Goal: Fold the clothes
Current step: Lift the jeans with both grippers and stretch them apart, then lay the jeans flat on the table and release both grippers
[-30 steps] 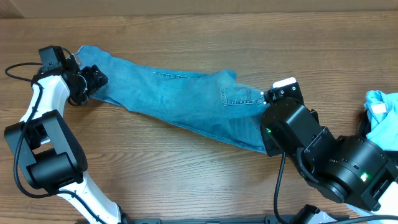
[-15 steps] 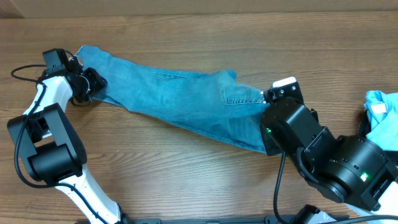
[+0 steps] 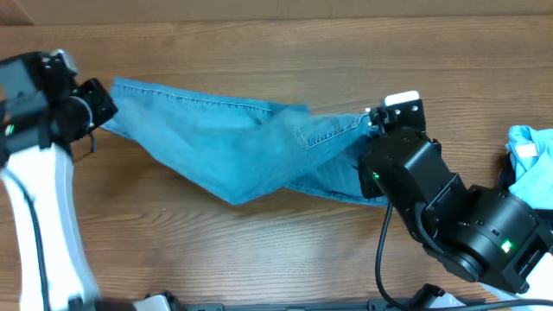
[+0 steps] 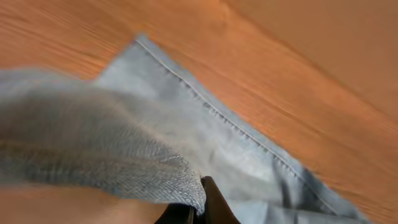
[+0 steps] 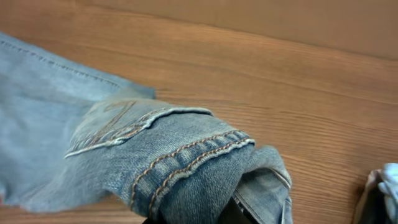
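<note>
Two grips hold the jeans [image 3: 225, 151]: the left end effector [image 3: 105, 105] pinches a leg hem, and the right end effector [image 3: 373, 123] is clamped on the waistband. The jeans' long axis runs left to right across the desk [image 3: 259, 250], strung between both arms.

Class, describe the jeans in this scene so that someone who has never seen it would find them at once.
Start from the wooden table. Stretched across its middle lie the jeans, pale blue denim. Unlike the brighter turquoise cloth at the right edge, they show stitched seams and a pocket.
</note>
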Robot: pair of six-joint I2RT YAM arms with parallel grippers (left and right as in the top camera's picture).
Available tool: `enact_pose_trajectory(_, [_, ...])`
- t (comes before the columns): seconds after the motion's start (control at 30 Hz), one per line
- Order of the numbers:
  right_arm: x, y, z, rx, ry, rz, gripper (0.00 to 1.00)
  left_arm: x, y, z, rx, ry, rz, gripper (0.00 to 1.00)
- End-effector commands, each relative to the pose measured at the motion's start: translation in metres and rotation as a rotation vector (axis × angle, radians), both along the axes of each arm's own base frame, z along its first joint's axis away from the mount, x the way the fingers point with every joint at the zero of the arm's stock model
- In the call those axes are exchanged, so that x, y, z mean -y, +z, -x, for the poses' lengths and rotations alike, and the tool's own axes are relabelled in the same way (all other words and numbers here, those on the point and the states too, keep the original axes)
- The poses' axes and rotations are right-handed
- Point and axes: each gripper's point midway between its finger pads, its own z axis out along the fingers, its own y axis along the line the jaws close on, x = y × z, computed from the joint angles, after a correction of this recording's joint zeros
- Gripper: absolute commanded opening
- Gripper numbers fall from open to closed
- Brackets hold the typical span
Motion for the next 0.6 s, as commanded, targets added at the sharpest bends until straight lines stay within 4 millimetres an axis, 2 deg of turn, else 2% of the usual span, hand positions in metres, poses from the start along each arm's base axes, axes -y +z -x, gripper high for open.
enact_pose_trajectory(0.0, [0.016, 0.042, 0.000, 0.147, -0.041, -0.050, 0.04, 0.004, 0.088, 0.050, 0.209, 0.050, -0.155, 0.04])
enact_pose_trajectory(0.07, [0.016, 0.070, 0.010, 0.222, 0.034, -0.093, 0.04, 0.011, 0.134, 0.086, 0.342, 0.085, -0.218, 0.04])
enact_pose_trajectory(0.13, [0.026, 0.105, 0.025, 0.294, 0.061, -0.166, 0.04, 0.020, 0.165, 0.113, 0.443, 0.094, -0.254, 0.04])
enact_pose_trajectory(0.17, [0.027, 0.122, 0.036, 0.323, 0.114, -0.192, 0.04, 0.025, 0.177, 0.127, 0.479, 0.100, -0.258, 0.04])
enact_pose_trajectory(0.23, [0.033, 0.144, 0.055, 0.349, 0.184, -0.227, 0.04, 0.034, 0.194, 0.148, 0.523, 0.115, -0.236, 0.04])
enact_pose_trajectory(0.33, [0.050, 0.157, 0.080, 0.344, 0.216, -0.243, 0.04, 0.048, 0.226, 0.171, 0.605, 0.091, -0.244, 0.04])
enact_pose_trajectory(0.4, [0.060, 0.170, 0.108, 0.352, 0.300, -0.271, 0.04, 0.058, 0.266, 0.196, 0.711, 0.091, -0.272, 0.04])
enact_pose_trajectory(0.43, [0.062, 0.174, 0.115, 0.353, 0.320, -0.288, 0.04, 0.062, 0.277, 0.204, 0.738, 0.089, -0.276, 0.04])
enact_pose_trajectory(0.5, [0.066, 0.173, 0.119, 0.349, 0.316, -0.286, 0.04, 0.064, 0.287, 0.212, 0.768, 0.090, -0.286, 0.04])
enact_pose_trajectory(0.57, [0.071, 0.169, 0.108, 0.345, 0.258, -0.241, 0.04, 0.063, 0.284, 0.206, 0.755, 0.100, -0.257, 0.04])
